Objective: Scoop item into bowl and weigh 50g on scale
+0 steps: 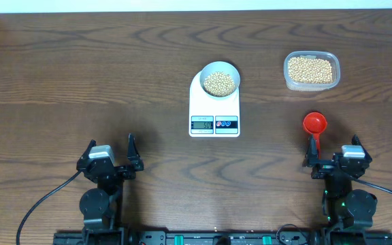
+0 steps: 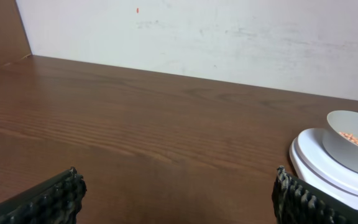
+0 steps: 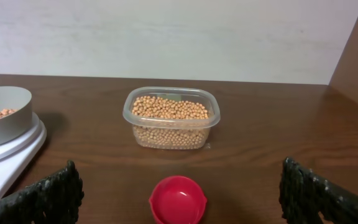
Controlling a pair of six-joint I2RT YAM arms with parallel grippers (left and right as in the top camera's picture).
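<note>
Resting on flat white digital scale (image 1: pixel 214 105): small pale blue-grey bowl (image 1: pixel 221 67) of round tan beans (image 1: pixel 220 83) | LCD (image 1: pixel 202 124) digits illegible | left gripper (image 1: pixel 111 144) and right gripper (image 1: pixel 333 148) jaws wide open, empty

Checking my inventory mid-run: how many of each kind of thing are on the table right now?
Containers: 2, the bowl and the tub
Scale: 1
Scoop: 1
Total: 4
</note>
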